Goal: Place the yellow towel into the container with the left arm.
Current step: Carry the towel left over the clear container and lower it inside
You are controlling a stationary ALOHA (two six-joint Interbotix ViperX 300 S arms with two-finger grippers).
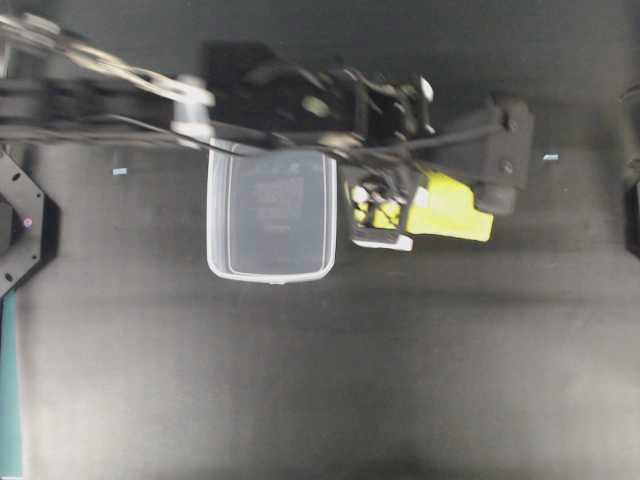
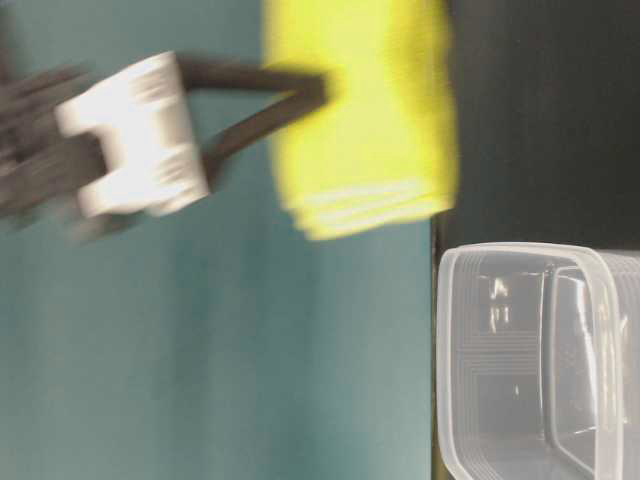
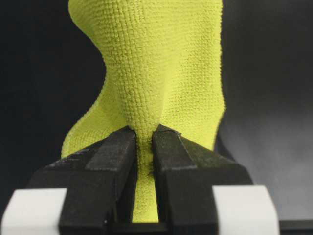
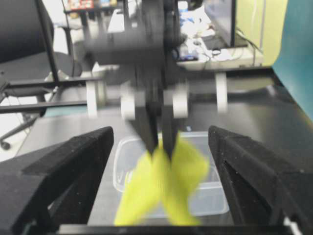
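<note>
Left tool [image 3: 143, 142] clenched on the yellow towel [image 3: 156, 73], both black fingers [image 3: 113, 152] pinching a bunched ridge of the cloth between them; white clips at the finger bases; in the left wrist view the cloth fans out wide beyond the fingertips, dark worktop [image 3: 264, 98] behind it; table-level view is blurred, shows the yellow towel [image 2: 365, 110] hanging off the thin dark fingers, folded layers visible along one edge, clear of the container [image 2: 540, 360] and not touching it; overhead view puts the left tool [image 1: 378, 215] just beside the container's [image 1: 271, 215] right-hand rim, yellow towel [image 1: 450, 208] spreading further right of that, outside the tub, partly under the arm's black housing; left arm [image 1: 300, 100] reaches in from the left edge and crosses over the container's top edge; container sits upright on the black worktop [image 1: 320, 380], translucent, rounded corners, faint print on the base, nothing in it; right wrist view looks straight at the left tool [image 4: 159, 144] with the yellow towel [image 4: 164, 186] drooping in two lobes below it, container [image 4: 210, 196] behind and below the cloth; right tool [image 4: 161, 196] released, its two black fingers [image 4: 63, 166] spread wide at either side of that view, gripping nothing, well apart from the container; teal panel behind the scene in the table-level view.
</note>
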